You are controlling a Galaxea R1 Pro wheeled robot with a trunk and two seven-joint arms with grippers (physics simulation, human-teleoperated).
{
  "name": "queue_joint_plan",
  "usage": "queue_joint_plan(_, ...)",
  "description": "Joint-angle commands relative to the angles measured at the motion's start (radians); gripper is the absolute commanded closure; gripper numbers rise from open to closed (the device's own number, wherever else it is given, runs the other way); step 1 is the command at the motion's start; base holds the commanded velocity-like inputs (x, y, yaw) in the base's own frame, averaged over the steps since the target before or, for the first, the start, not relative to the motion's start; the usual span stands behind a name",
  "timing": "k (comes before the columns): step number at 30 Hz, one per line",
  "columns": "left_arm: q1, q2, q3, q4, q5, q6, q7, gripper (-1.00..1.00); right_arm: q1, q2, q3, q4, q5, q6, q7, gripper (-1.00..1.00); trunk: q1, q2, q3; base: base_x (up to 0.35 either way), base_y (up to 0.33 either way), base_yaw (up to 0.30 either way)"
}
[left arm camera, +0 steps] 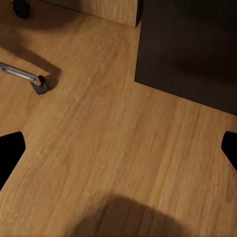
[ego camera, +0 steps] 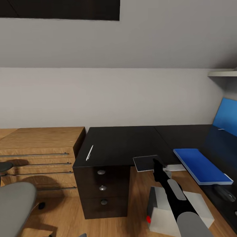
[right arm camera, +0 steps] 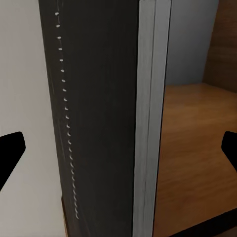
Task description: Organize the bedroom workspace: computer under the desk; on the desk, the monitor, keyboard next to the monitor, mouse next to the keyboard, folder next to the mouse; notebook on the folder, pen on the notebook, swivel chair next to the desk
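Swivel chair (ego camera: 14,204) at far left, well off the worktop (ego camera: 210,138). Pen (ego camera: 89,152) lies on black drawer cabinet (ego camera: 112,148). Right gripper (ego camera: 157,165) has its jaws open around notebook's edge, prob. for carrying to the blue folder (ego camera: 200,164) on the worktop. Computer (ego camera: 177,210) on floor below. Left gripper's jaws spread, empty.

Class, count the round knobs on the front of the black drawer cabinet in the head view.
3, in a vertical column on the black drawer cabinet: the top knob, the middle knob and the bottom knob. None looks hidden.
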Motion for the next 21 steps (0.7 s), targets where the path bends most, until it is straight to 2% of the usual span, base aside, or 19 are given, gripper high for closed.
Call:
queue_joint_plan(1,-0.001,0.001,-0.008,0.000,0.010,-0.006,0.006,-1.00,0.000,0.001,-0.005,-0.002,-0.007,0.006,-0.006,-1.00,0.000,-0.001,-0.001,0.002,0.000,0.000)
queue_joint_plan(4,-0.001,0.001,-0.008,0.000,0.010,-0.006,0.006,-1.00,0.000,0.001,-0.005,-0.002,-0.007,0.006,-0.006,-1.00,0.000,-0.001,-0.001,0.000,0.000,0.000)
queue_joint_plan(5,-0.001,0.001,-0.008,0.000,0.010,-0.005,0.006,-1.00,0.000,0.001,-0.005,-0.002,-0.007,0.006,-0.007,1.00,0.000,-0.001,-0.001,0.000,0.000,0.000)
queue_joint_plan(21,0.000,0.001,-0.009,0.001,0.008,-0.005,0.006,-1.00,0.000,0.001,-0.005,-0.003,-0.008,0.007,-0.004,1.00,0.000,-0.001,-0.001,0.000,0.000,0.000)
